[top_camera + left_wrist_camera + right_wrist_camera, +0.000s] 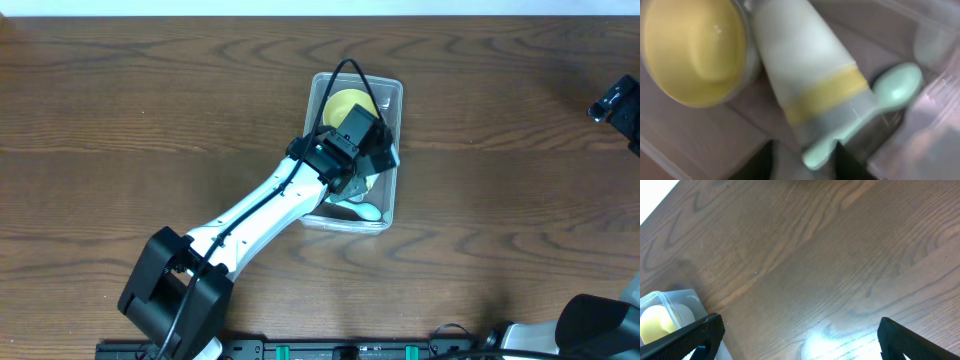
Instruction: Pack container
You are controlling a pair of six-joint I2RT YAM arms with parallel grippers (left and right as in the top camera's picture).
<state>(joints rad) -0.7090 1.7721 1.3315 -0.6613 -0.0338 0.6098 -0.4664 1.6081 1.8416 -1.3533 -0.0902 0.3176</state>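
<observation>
The clear rectangular container stands at the table's centre. In it lie a yellow bowl, a white cup with a yellow band on its side, and a mint green spoon. My left gripper hovers inside the container over these things. In the blurred left wrist view its fingers stand apart around the spoon's handle, with a gap on the left side. The yellow bowl lies at the upper left. My right gripper is wide open and empty over bare table, with the container at its left.
The wooden table surrounds the container. The right arm sits at the far right edge. The left arm's base is at the front left.
</observation>
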